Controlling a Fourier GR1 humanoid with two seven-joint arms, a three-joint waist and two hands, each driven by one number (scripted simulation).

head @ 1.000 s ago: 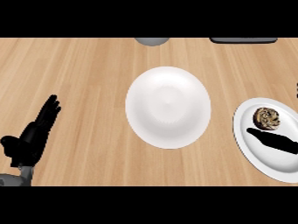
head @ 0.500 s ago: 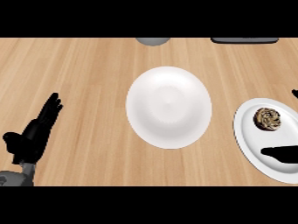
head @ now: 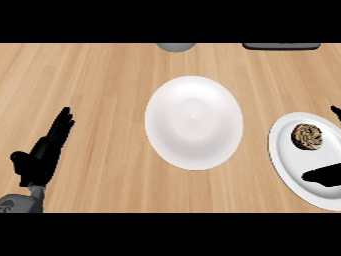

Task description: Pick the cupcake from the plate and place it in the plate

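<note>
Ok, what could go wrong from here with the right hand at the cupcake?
The right hand is open beside the cupcake, thumb low over the right plate; closing could nudge the cupcake or plate sideways. That plate sits at the view's edge, so part of the hand is unseen. The centre plate lies a carry away.

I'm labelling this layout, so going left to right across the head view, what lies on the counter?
Left hand → empty center plate → right plate → cupcake on it → right hand, open at the right edge.
</note>
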